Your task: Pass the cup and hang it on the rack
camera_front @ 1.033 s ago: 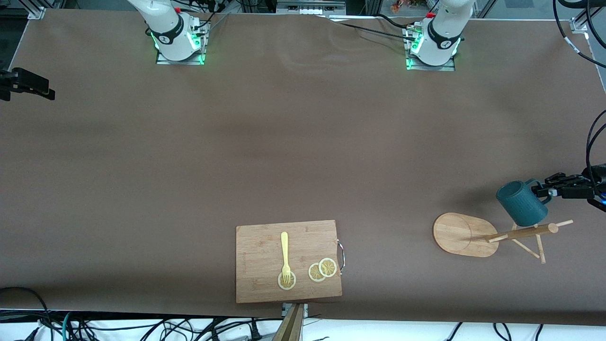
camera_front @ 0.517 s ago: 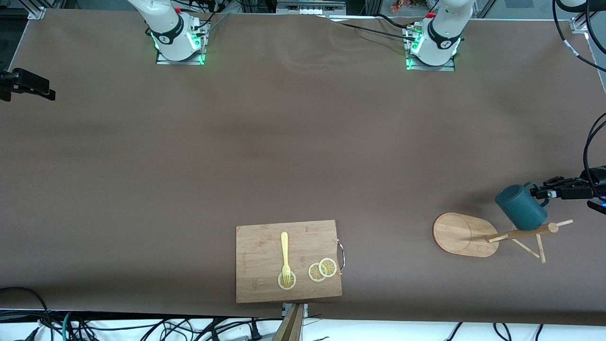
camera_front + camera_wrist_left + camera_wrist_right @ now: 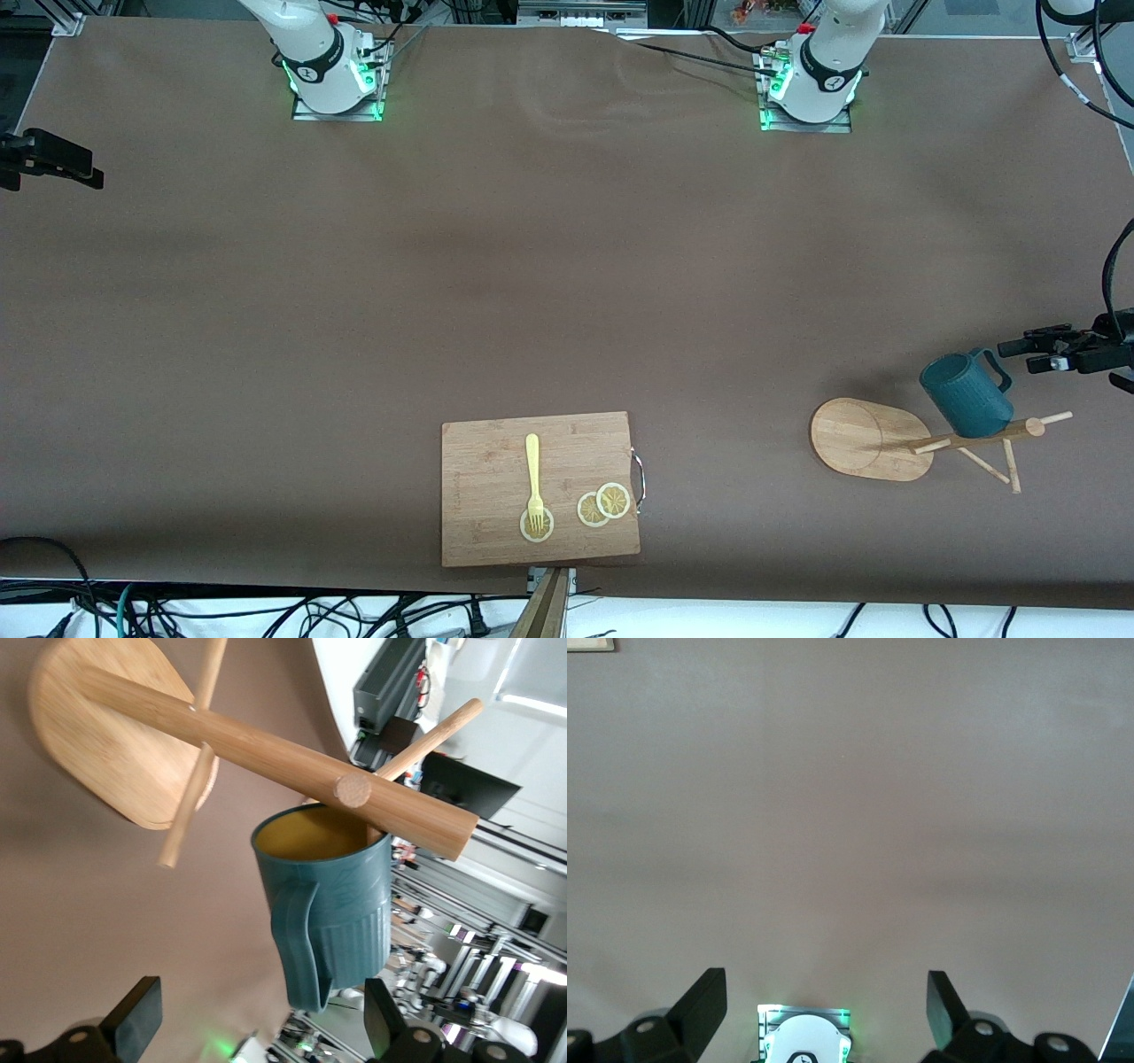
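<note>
Right gripper [image 3: 824, 1005]: jaws spread wide, nothing between them, over bare brown bench [image 3: 532, 266] near own base; only a dark part at the front view's edge toward the right arm's end could belong to it. Arm waiting.

Cutting board [image 3: 539, 488]: flat on bench, close to the edge nearest the front camera, about midway along. Yellow fork [image 3: 533, 478] on board, tines resting on one lemon slice [image 3: 536, 525]. Two more slices [image 3: 604, 504], overlapping, beside it toward the board's metal handle [image 3: 638, 478].

Rack [image 3: 873, 439]: oval base on bench toward the left arm's end, about as near the camera as the board. Post [image 3: 266, 749] seen slanting in front view, pegs [image 3: 190, 806] sticking out at angles.

Cup [image 3: 966, 394]: dark teal, hung on rack near top of post. In left wrist view, a peg enters the mouth and rim rests against post; yellowish inside visible; loop handle [image 3: 297, 935] facing left gripper. Cup clear of bench. Cannot tell whether the peg passes through the handle.

Left gripper [image 3: 1032, 354]: just beside cup, on the handle side, above bench at the left arm's end. Jaws released and wide apart, not touching cup; a clear gap between fingertips [image 3: 142, 1014] and handle in both views. Nothing held.
</note>
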